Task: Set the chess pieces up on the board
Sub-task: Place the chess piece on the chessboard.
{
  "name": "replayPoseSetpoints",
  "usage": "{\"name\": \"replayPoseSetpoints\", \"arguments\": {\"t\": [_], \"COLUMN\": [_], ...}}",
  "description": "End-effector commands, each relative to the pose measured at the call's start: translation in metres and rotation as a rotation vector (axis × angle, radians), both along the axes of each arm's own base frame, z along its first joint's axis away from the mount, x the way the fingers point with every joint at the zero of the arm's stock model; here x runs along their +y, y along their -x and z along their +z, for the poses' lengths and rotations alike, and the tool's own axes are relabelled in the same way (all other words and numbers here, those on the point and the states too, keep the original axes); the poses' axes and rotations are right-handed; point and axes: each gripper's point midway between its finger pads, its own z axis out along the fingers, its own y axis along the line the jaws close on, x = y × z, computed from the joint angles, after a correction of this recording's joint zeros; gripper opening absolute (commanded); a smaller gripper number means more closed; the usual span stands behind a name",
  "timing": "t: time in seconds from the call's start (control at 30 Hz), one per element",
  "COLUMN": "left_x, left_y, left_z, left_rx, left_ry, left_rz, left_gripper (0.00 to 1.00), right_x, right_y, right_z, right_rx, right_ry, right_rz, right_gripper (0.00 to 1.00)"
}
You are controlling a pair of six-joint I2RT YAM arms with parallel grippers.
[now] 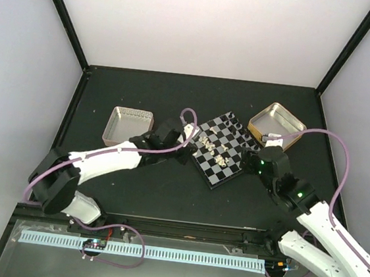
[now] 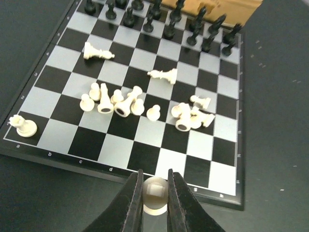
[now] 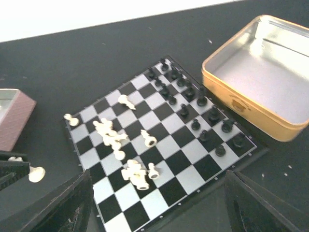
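The board [image 1: 224, 172] lies mid-table, turned diagonally. Black pieces [image 2: 169, 21] stand in two rows along its far side, also in the right wrist view [image 3: 193, 96]. Cream-white pieces [image 2: 120, 101] are scattered mid-board, most toppled; one white rook [image 2: 24, 126] stands on a corner square. My left gripper [image 2: 155, 193] is shut on a white piece [image 2: 155, 199], just off the board's near edge [image 2: 120, 174]. It sits at the board's left side [image 1: 188, 139]. My right gripper [image 3: 159, 208] is wide open and empty, above the board's right corner [image 1: 252, 160].
An open gold tin [image 1: 277, 125] sits just beyond the board at the right [image 3: 263, 72]. An open silver tin with pinkish sides [image 1: 128, 126] sits left of the board [image 3: 12, 118]. Black frame posts and white walls enclose the dark table.
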Motion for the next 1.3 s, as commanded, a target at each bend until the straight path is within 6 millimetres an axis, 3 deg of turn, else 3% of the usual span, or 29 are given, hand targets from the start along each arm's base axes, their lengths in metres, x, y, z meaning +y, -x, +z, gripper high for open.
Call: {"name": "replayPoseSetpoints", "arguments": {"t": [0.0, 0.3, 0.5, 0.73, 1.27], "left_x": [-0.011, -0.030, -0.044, -0.057, -0.046], "left_y": [-0.022, -0.021, -0.021, -0.023, -0.032], "left_z": [-0.006, -0.055, -0.052, -0.055, -0.075], "left_rx": [-0.100, -0.077, -0.093, -0.023, 0.250], "left_ry": [-0.044, -0.171, -0.163, -0.159, -0.134], "left_rz": [0.027, -0.125, -0.204, -0.244, -0.170], "left_gripper": [0.02, 0.01, 0.02, 0.01, 0.02], "right_x": [-0.017, 0.001, 0.003, -0.001, -0.017], "right_y": [-0.008, -0.027, -0.033, -0.033, -0.019], "right_z": [-0.024, -0.064, -0.074, -0.066, -0.020], "right_rx": [0.071, 0.186, 0.221, 0.213, 0.148], "right_ry": [0.061, 0.077, 0.097, 0.099, 0.047], "right_rz": [-0.145, -0.158, -0.156, -0.167, -0.193], "right_gripper": [0.75, 0.75, 0.75, 0.75, 0.75]}}
